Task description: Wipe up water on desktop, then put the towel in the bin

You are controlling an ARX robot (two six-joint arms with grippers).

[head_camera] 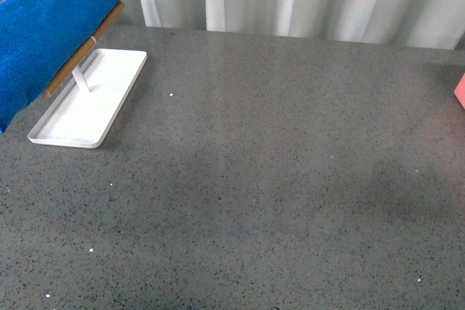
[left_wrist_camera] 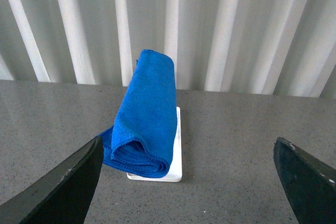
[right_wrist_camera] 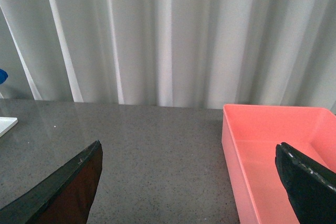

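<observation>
Front view, desktop: grey stone; water is hard to spot, perhaps the darker patch.
Bin: pink, ahead of the right pincer, off to one side.
Towel: draped over a rail above the tray, straight ahead of the left pincer, long axis running away from it.
Pincers: both spread wide and empty; the left one is nearer the towel.

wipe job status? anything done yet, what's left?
Nothing looks done. The towel hangs folded over its rack on the white tray, unheld. In hand: the left end effector is open, facing the towel; the right end effector is open by the pink bin. Left: grasp the towel, wipe the desktop, then bin it.
</observation>
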